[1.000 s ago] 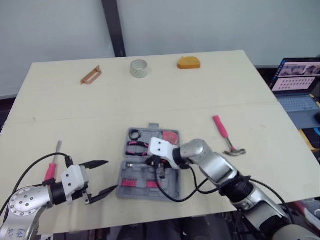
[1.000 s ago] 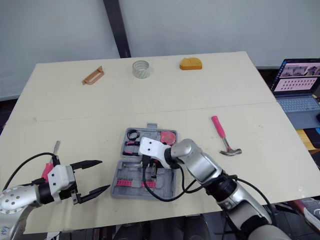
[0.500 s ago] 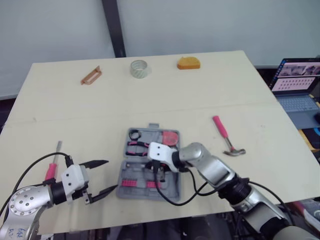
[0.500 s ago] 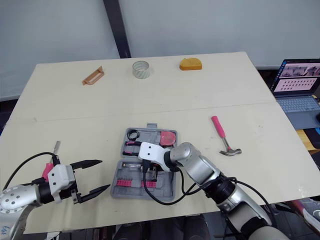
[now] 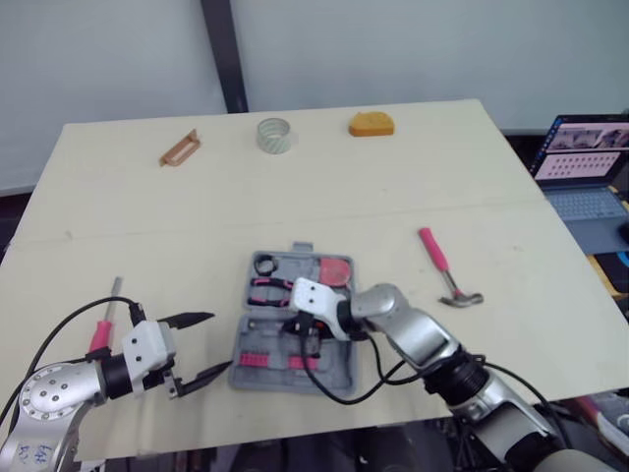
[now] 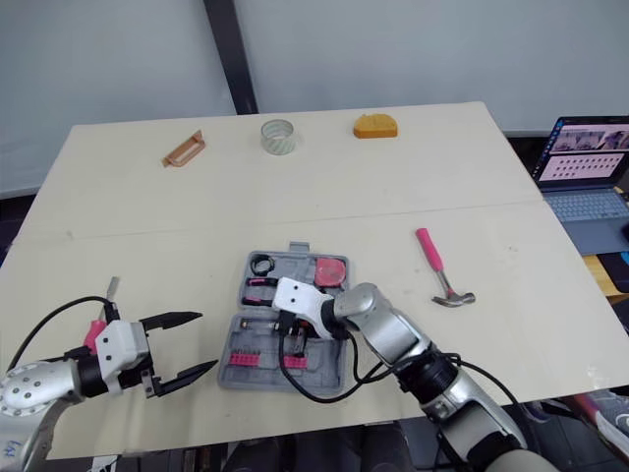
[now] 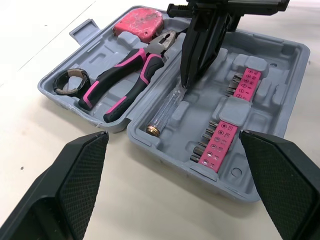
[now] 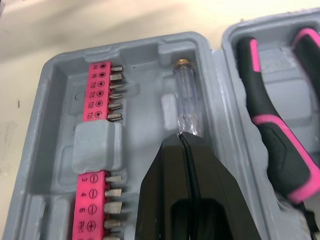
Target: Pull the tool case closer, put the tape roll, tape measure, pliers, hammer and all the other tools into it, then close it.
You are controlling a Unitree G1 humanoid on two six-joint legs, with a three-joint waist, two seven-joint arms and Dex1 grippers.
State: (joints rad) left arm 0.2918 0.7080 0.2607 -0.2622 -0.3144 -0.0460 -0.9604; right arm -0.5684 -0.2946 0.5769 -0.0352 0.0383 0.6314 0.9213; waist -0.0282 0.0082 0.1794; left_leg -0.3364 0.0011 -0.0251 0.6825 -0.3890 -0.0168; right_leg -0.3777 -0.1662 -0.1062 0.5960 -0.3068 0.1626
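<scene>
The case (image 7: pixel 280 85) lies open on the table (image 5: pixel 147 226) near the robot, between the two arms, with the pliers (image 7: pixel 130 75) already in it. The right gripper (image 8: pixel 181 137), fingers pressed together and holding nothing, touches its tips to the clear screwdriver (image 8: pixel 187 97), probably to push it into its groove. The left gripper (image 5: pixel 218 342) hovers wide open just beside the case, perhaps to steady it; the hammer (image 5: pixel 444 267) and tape roll (image 5: pixel 274 135) lie outside.

— Where's the tool case (image 7: pixel 277 130)?
— Open, grey, by the worktop's (image 5: pixel 147 226) near edge, pink-handled pliers (image 7: pixel 125 80) lying inside.
— Others?
— Pink-handled hammer (image 5: pixel 444 265) flat toward the right edge; clear tape roll (image 5: pixel 275 135) at the far edge.
</scene>
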